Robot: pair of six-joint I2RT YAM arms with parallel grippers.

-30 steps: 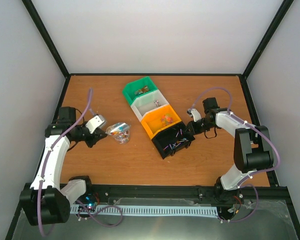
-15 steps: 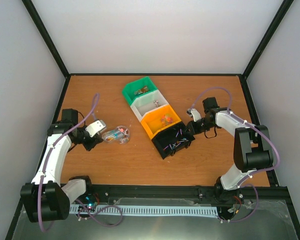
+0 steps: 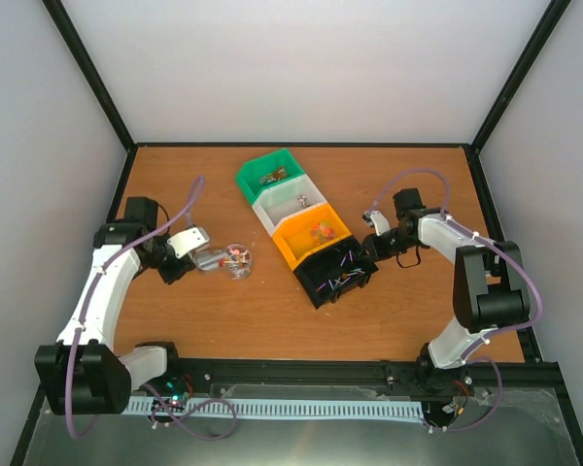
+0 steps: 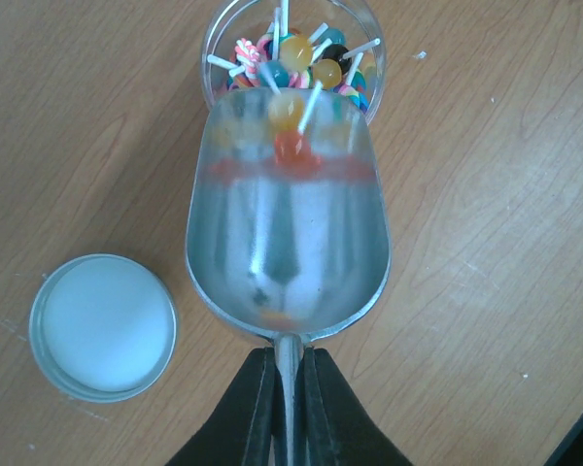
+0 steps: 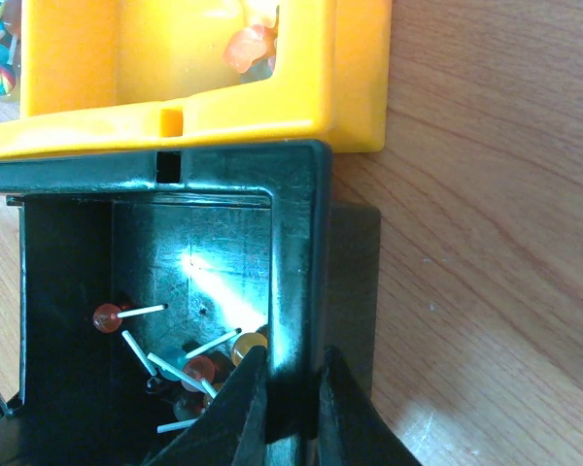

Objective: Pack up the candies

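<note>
White walls box in a wooden counter. On its left side the pouring step looks under way. The left hand, closed almost fully, pinches the thin handle of a metal scoop whose lip meets the mouth of a small jar. The candies, tiny lollipops on white sticks, fill the jar, and a couple sit in the scoop. The jar's lid lies beside it. To the right, the right hand clamps the black bin, which holds more lollipops, just near of the orange bin. The next move probably calls for tipping the last candies into the jar.
</note>
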